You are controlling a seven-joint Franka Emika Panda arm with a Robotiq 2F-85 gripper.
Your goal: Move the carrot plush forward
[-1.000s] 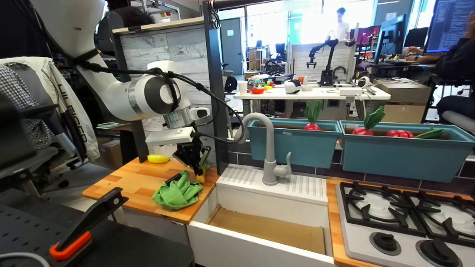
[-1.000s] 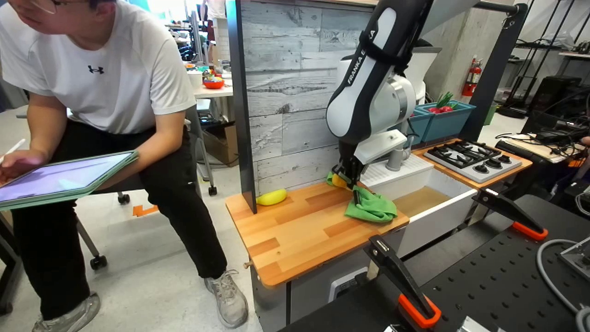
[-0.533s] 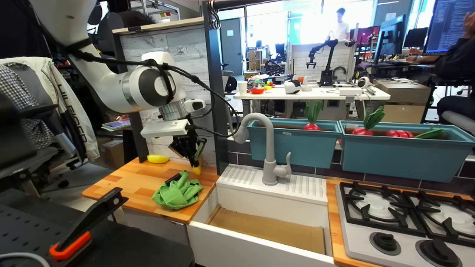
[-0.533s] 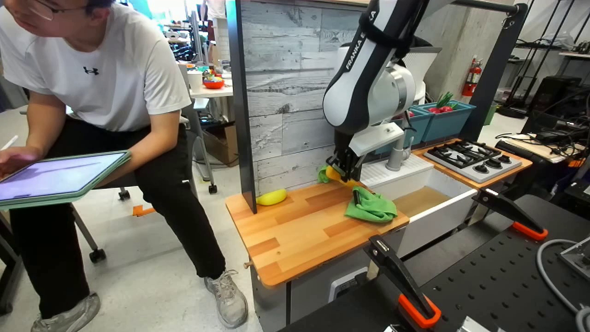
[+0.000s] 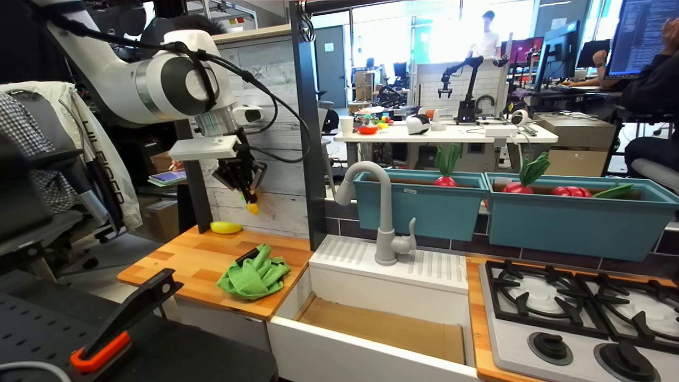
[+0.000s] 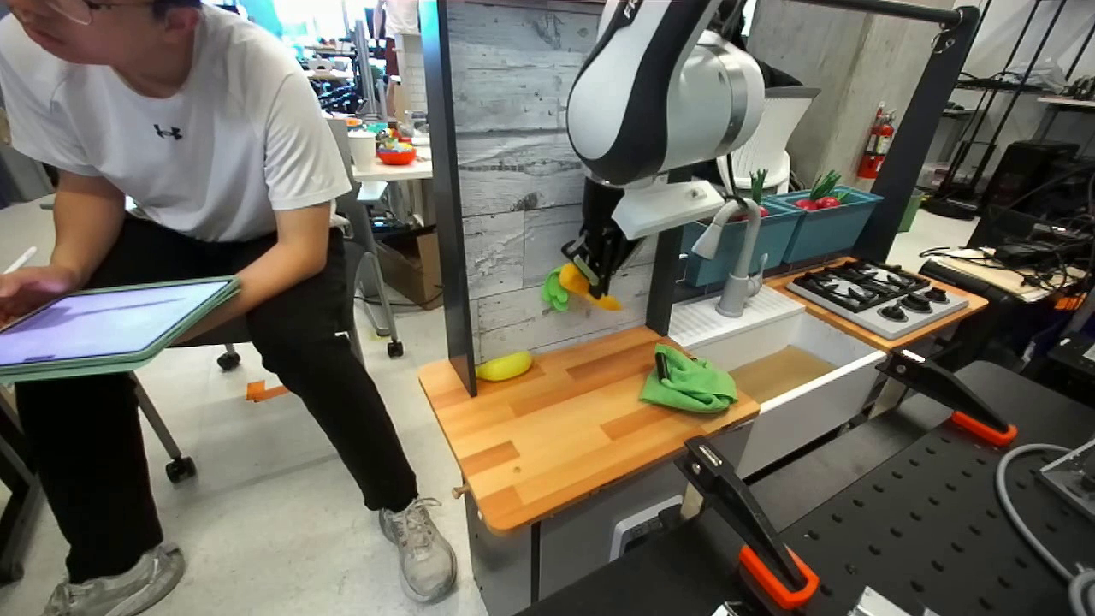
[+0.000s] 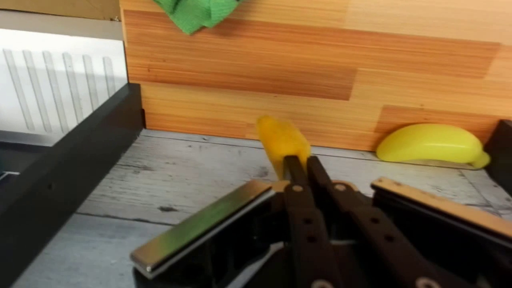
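Note:
The carrot plush is orange-yellow with a green leafy top. It shows in an exterior view with its leaves to the left and its tip to the lower right. Only its yellow tip end shows in another exterior view and in the wrist view. My gripper is shut on the carrot and holds it in the air above the wooden counter, close to the whitewashed back panel. The gripper shows in both exterior views and in the wrist view. The fingers hide the carrot's middle part.
A yellow banana lies at the counter's back corner by the panel. A crumpled green cloth with a black item lies on the counter near the sink. A grey faucet stands behind the sink. A dark post edges the panel.
My gripper has lifted the carrot from the counter near the panel and carried it up, away from the sink side, toward the banana side. The cloth and banana have not moved.

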